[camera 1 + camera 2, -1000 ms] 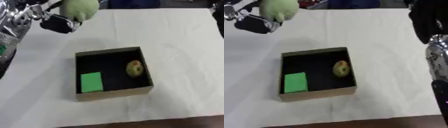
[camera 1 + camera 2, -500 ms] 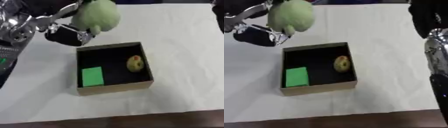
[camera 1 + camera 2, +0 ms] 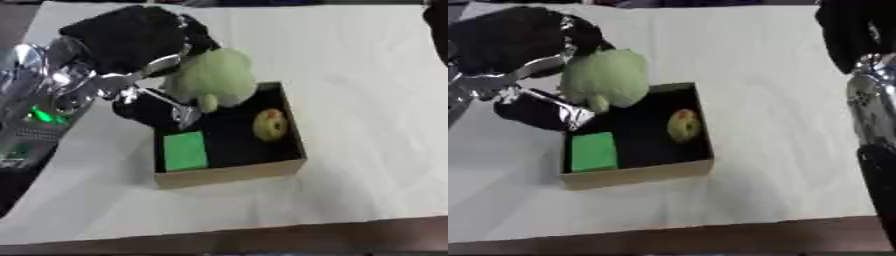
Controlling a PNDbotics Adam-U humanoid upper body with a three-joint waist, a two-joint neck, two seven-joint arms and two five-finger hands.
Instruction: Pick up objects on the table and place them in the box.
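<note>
Holding the pale green plush toy [image 3: 213, 79] in my left hand [image 3: 140, 40], fingers wrapped around it, over the cardboard box's [image 3: 229, 172] back edge (placing step); next I lower and release.

A white cloth [image 3: 359, 75] covers the table, with a dark brown edge [image 3: 262, 240] along the front.

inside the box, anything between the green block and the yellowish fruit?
Nothing. Between the green block and the yellowish fruit there is only the bare dark floor of the box, clearest in the left eye view. The pale green object in the left hand hangs over the box's far-left corner.
</note>
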